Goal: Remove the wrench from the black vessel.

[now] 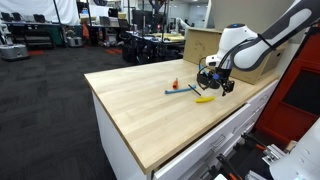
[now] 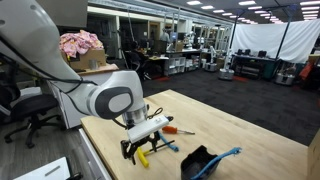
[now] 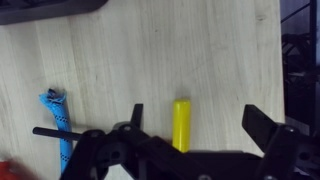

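Observation:
The yellow wrench point(image 3: 182, 122) lies flat on the wooden table, outside the bowl. It also shows in both exterior views point(image 1: 205, 99) point(image 2: 144, 157). My gripper point(image 3: 200, 118) is open just above it, with the wrench between the fingers and nearer one finger. The gripper also shows in both exterior views point(image 1: 216, 87) point(image 2: 140, 150). The black vessel point(image 3: 45, 8) shows only as a dark edge at the top of the wrist view, apart from the wrench. In an exterior view it sits near the table's front point(image 2: 197, 165).
A piece of blue rope point(image 3: 57, 125) point(image 1: 182, 91) lies beside the wrench. A small red-orange object point(image 1: 174, 84) sits further along the table point(image 1: 140, 105). A big cardboard box point(image 1: 200, 42) stands at the table's back, behind the arm.

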`<act>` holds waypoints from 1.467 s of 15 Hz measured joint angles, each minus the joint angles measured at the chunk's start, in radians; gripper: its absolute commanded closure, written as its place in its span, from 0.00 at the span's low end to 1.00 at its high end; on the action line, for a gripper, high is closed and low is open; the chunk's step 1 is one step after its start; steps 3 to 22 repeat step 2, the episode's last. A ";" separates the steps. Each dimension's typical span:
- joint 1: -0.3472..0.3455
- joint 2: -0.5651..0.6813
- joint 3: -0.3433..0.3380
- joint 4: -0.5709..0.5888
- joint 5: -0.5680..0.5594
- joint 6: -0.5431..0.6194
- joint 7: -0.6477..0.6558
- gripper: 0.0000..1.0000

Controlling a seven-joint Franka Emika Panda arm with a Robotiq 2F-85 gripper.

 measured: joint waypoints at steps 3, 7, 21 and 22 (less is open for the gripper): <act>0.001 -0.030 -0.006 0.018 0.066 -0.080 -0.049 0.00; 0.001 -0.030 -0.006 0.018 0.066 -0.080 -0.049 0.00; 0.001 -0.030 -0.006 0.018 0.066 -0.080 -0.049 0.00; 0.001 -0.030 -0.006 0.018 0.066 -0.080 -0.049 0.00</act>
